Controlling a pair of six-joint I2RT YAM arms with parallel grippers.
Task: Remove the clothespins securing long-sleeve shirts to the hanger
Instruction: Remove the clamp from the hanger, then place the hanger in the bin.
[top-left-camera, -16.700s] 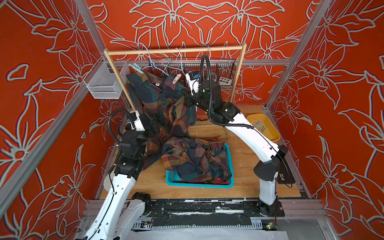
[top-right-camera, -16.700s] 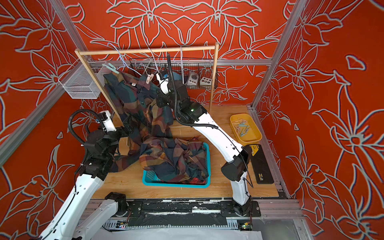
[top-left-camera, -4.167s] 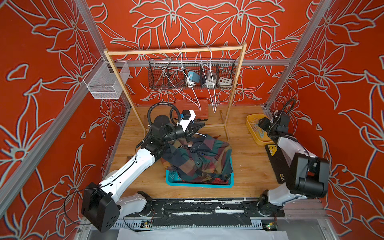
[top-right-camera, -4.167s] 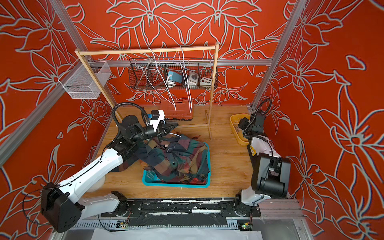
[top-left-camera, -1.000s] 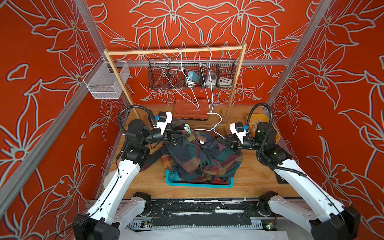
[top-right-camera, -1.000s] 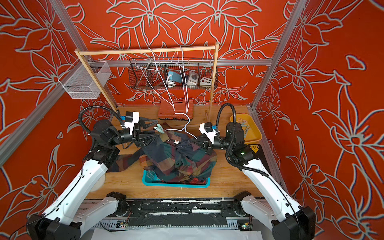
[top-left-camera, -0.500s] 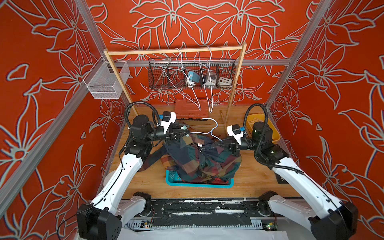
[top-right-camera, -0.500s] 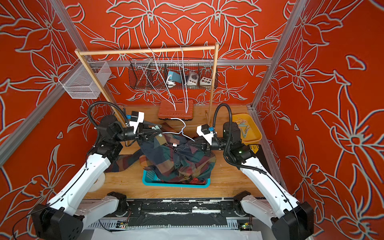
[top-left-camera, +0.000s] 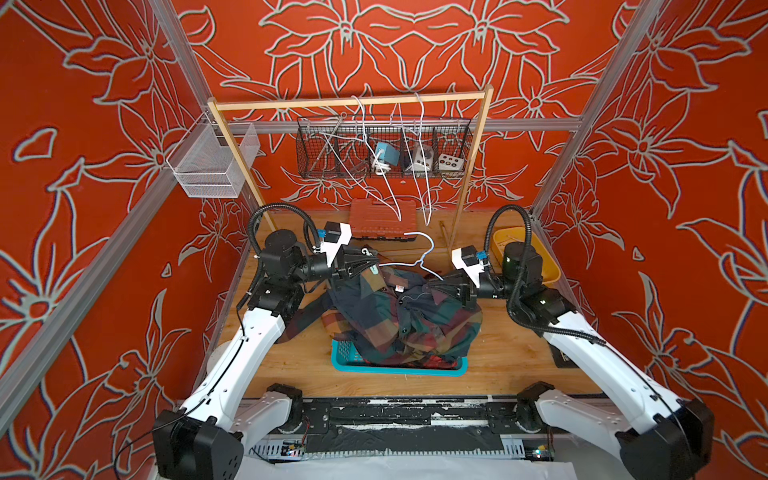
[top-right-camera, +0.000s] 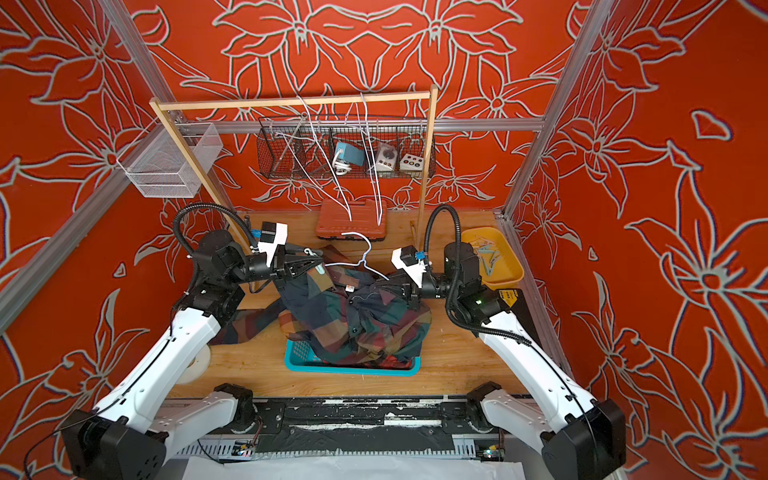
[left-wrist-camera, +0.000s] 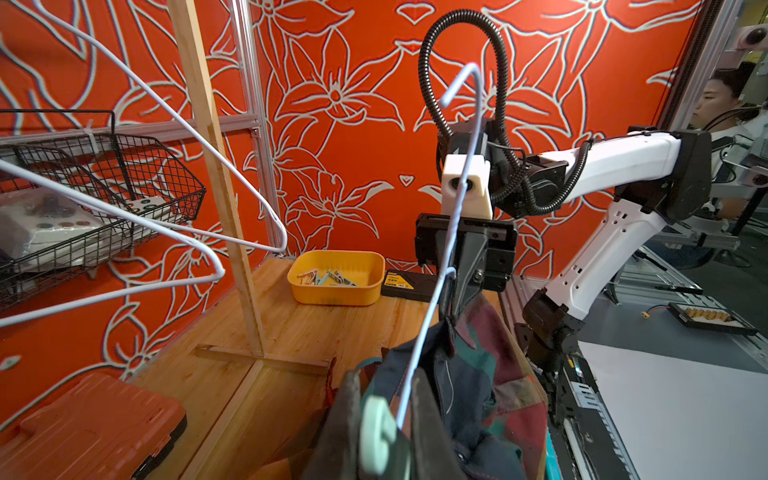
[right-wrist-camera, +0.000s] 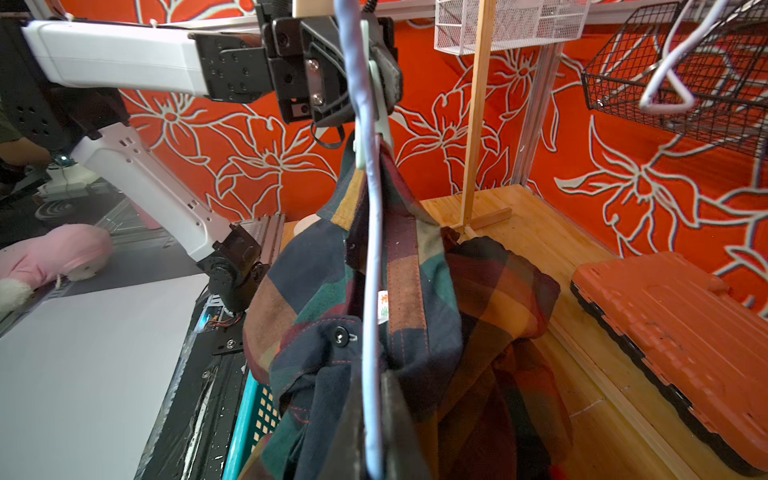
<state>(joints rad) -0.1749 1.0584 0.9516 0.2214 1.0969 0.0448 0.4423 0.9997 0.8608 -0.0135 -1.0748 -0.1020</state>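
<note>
**Plaid shirt strung between two arms**

The left claw pinches a mint clothespin on the shirt's left shoulder. The right claw is clamped tight on the right end of the white wire hanger. The shirt sags into a teal basket on the table. Loose clothespins lie in a yellow tray, far right.

Teal basket, orange case (closed), yellow tray

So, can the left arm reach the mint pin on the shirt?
Probably yes: the mint pin sits between the left gripper's fingers, nothing in the way, though whether they pinch it I cannot tell. The right gripper holds the hanger at its other end.
</note>
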